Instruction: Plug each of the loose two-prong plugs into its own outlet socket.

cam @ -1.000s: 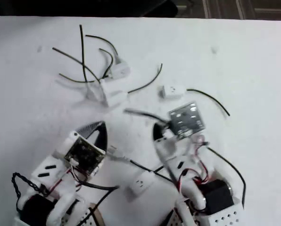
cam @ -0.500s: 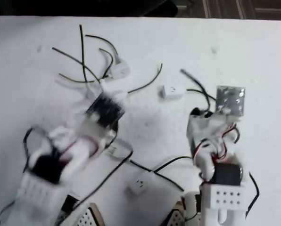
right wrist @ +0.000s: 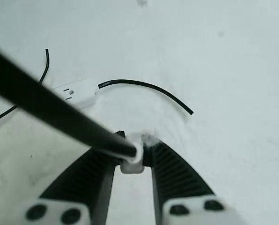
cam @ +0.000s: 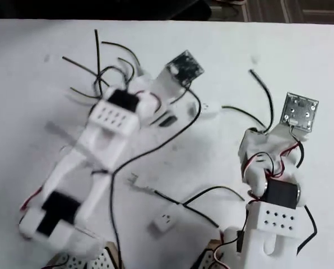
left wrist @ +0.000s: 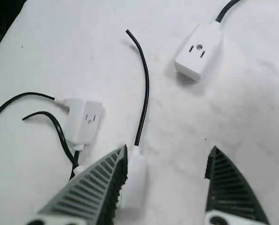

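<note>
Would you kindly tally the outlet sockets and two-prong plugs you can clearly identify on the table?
Outlet sockets: 3
Plugs: 2, one loose, one clamped in the right jaws
White corded block, kind unclear: 1
Total: 6

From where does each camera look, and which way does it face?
High view: above the table, facing down; left arm and right arm show.
Left wrist view: on its arm, facing down past the open left end effector at two sockets.
Right wrist view: on its arm, facing down past the right end effector, shut on a plug.
Shared by high and right wrist views: one socket.
</note>
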